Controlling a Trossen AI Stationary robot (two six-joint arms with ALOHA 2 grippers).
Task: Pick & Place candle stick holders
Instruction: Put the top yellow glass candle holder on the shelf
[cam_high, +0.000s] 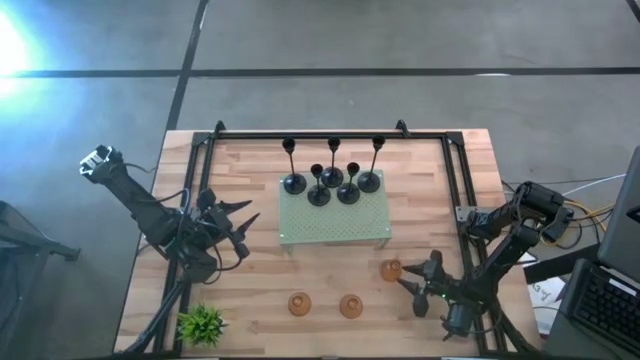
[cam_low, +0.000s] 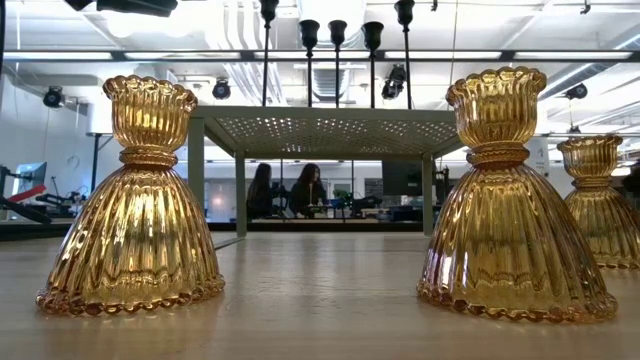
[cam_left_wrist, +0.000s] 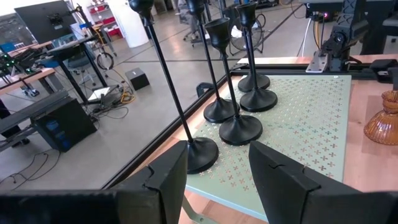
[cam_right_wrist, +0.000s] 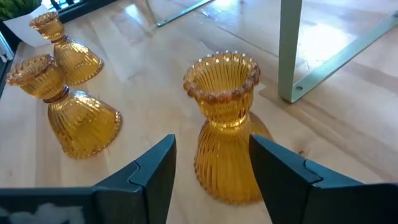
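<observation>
Right gripper (cam_right_wrist: 211, 180) spread open beside one amber holder (cam_right_wrist: 227, 127), gripping nothing.
My wrist view shows ribbed glass (overhead: an orange dot); left gripper (cam_left_wrist: 217, 177) open, empty, facing black holders (cam_left_wrist: 239, 127).

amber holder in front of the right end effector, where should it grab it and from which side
Grip the narrow neck of the amber holder, just under its flared cup, coming in level from the right end effector side. The cup rim above and the wide ribbed skirt below would likely keep the fingers from slipping. It stands upright, clear of the other two amber holders, and the open fingers are just short of it.
</observation>
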